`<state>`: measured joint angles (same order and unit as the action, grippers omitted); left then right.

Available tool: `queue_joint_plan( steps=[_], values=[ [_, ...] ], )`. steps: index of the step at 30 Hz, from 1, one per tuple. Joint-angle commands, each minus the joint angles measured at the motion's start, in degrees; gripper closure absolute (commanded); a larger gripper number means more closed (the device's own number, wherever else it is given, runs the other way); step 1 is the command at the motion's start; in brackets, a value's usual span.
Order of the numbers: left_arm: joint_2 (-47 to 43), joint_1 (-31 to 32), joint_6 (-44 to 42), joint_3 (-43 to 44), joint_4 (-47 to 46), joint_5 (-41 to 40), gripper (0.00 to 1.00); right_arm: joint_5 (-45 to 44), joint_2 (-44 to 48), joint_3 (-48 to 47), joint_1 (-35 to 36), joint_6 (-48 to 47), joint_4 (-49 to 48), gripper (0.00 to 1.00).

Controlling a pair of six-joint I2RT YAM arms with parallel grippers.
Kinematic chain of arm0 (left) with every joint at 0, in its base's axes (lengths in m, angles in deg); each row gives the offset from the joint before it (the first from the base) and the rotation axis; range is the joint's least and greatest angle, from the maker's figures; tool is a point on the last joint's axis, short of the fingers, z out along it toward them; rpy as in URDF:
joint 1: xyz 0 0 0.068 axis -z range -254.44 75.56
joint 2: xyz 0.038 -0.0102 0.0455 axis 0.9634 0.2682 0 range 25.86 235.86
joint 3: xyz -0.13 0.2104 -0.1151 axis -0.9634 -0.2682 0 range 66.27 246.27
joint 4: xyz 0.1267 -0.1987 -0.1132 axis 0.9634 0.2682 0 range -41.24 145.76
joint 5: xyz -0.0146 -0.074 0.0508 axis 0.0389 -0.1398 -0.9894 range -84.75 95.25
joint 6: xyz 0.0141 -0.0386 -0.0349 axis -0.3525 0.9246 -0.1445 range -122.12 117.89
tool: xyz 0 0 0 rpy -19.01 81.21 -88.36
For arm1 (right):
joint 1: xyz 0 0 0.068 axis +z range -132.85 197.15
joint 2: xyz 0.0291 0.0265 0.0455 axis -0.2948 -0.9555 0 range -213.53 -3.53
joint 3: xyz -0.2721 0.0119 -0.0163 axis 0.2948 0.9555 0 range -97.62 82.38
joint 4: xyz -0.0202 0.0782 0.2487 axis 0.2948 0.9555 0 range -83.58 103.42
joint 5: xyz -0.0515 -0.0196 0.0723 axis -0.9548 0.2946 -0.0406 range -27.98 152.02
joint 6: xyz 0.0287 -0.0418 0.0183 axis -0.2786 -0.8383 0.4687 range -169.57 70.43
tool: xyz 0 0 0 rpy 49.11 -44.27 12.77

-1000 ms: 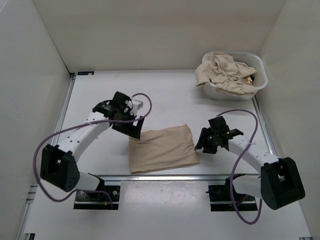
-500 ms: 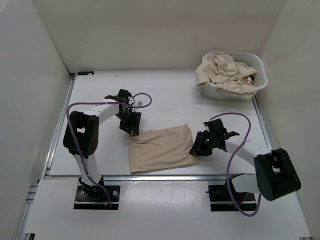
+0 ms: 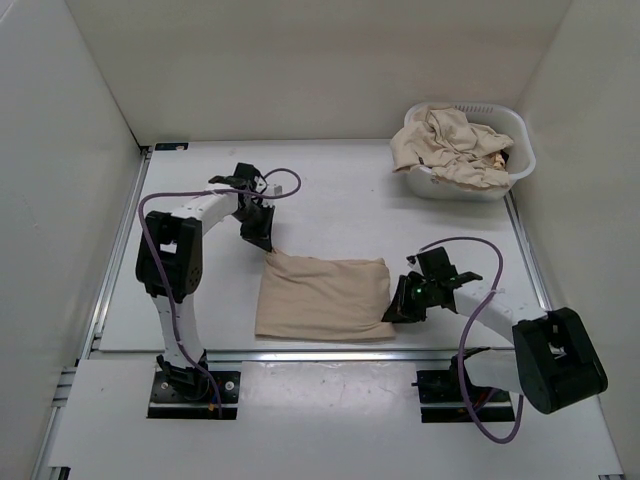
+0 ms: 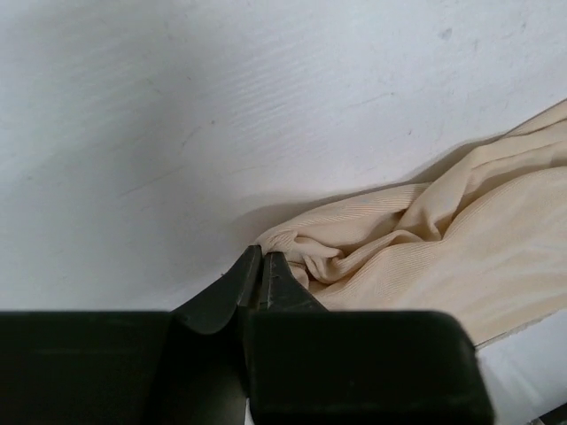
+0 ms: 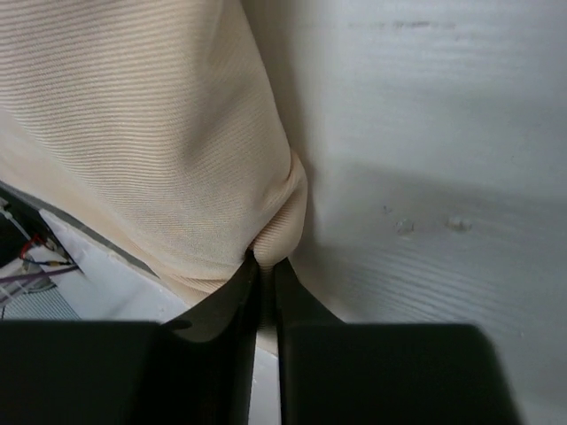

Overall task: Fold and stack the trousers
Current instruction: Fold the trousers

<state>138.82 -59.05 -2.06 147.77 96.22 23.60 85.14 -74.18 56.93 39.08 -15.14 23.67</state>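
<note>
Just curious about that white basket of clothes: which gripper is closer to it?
Right. The right gripper pinches the folded trousers at their near right corner, on the same side as the laundry basket; the left gripper pinches their far left corner, farther off.

White links [image 3: 205,212], black joints [image 3: 170,265], purple cables [image 3: 460,239]. The left gripper [image 4: 260,264] and right gripper [image 5: 263,266] are matte black.
</note>
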Motion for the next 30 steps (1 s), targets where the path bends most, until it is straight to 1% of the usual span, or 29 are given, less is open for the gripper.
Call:
queue_joint_plan(
  steps=[1,2,3,4,5,6,7,8,9,10,11,12,13,14,16,17,18,19,20,21,22,26,29,30],
  values=[
    [-0.8,-0.4,-0.1,2.2,-0.7,-1.2,0.86,2.3,1.2,0.6,0.7,-1.7,5.6,0.85],
    [-0.8,-0.4,-0.1,2.2,-0.7,-1.8,0.86,2.3,1.2,0.1,0.7,-2.5,6.7,0.76],
    [-0.8,-0.4,-0.1,2.2,-0.7,-1.8,0.79,2.3,1.2,-0.6,0.7,-3.2,7.7,0.67],
    [-0.8,-0.4,-0.1,2.2,-0.7,-1.8,0.66,1.8,1.2,-2.5,0.7,-5.1,8.8,0.53],
    [-1.3,-0.4,-0.1,2.2,-0.7,-1.8,0.48,0.4,1.2,-3.7,0.7,-6.0,10.1,0.48],
    [-1.3,-0.4,-0.1,2.7,-0.7,-2.3,0.32,-0.3,1.2,-4.9,0.0,-6.8,11.8,0.45],
    [-2.1,-0.9,-0.1,2.7,-0.7,-2.9,0.24,-1.0,1.2,-8.0,0.0,-7.5,12.5,0.42],
    [-3.4,-1.7,-0.1,3.3,-0.7,-3.4,0.21,-1.6,1.2,-9.6,-1.5,-8.4,12.5,0.40],
    [-4.4,-2.5,-0.1,3.3,-0.7,-3.4,0.21,-1.6,1.2,-11.2,-2.2,-8.4,12.5,0.40],
    [-5.5,-3.4,-0.1,3.3,-0.7,-3.4,0.18,-3.2,1.2,-12.6,-2.8,-8.4,11.8,0.38],
    [-8.1,-5.4,-0.1,3.3,-0.2,-2.9,0.17,-4.2,0.3,-15.3,-3.6,-7.7,10.7,0.36],
    [-9.5,-6.1,-0.1,2.5,-0.2,-2.9,0.17,-5.1,-0.5,-16.5,-3.7,-7.2,8.1,0.35],
    [-11.1,-6.6,-0.1,1.5,0.5,-2.9,0.17,-5.7,-1.5,-17.5,-4.3,-6.7,6.5,0.35],
    [-14.2,-6.6,-0.1,0.2,1.1,-3.4,0.17,-6.2,-4.6,-19.8,-4.3,-5.6,5.2,0.35],
    [-17.4,-6.6,-0.1,-5.0,3.2,-2.2,0.14,-6.2,-8.6,-22.4,-4.8,-5.6,3.2,0.35],
    [-18.9,-6.6,-0.1,-7.1,5.8,-1.2,0.14,-6.8,-12.9,-23.8,-4.8,-5.1,2.6,0.35],
    [-21.7,-4.7,-0.1,-9.4,6.8,-0.7,0.14,-6.8,-14.9,-25.6,-4.8,-5.1,2.6,0.35],
    [-23.0,-3.6,-0.1,-14.6,7.5,-0.7,0.13,-6.2,-16.8,-26.3,-4.8,-5.1,2.0,0.35],
    [-24.4,-2.7,-0.1,-17.6,7.5,-0.7,0.13,-6.2,-19.9,-26.9,-4.8,-5.1,2.0,0.35],
    [-25.4,-1.7,-0.1,-20.4,7.5,-0.7,0.13,-5.6,-21.1,-27.5,-4.8,-5.1,2.0,0.35],
    [-26.8,0.3,-0.1,-25.2,7.5,-0.7,0.13,-5.6,-22.1,-27.5,-4.8,-5.1,2.0,0.36],
    [-26.8,5.2,-0.1,-32.2,4.0,-3.2,0.13,-6.3,-25.3,-28.1,-4.8,-4.4,1.4,0.39],
    [-26.0,8.8,-0.1,-34.9,-0.4,-7.4,0.13,-6.3,-26.7,-28.6,-4.8,-2.8,0.8,0.55],
    [-25.3,9.4,-0.1,-35.4,-1.4,-8.4,0.13,-6.3,-27.6,-29.2,-4.8,-2.8,0.8,0.79]
  ],
)
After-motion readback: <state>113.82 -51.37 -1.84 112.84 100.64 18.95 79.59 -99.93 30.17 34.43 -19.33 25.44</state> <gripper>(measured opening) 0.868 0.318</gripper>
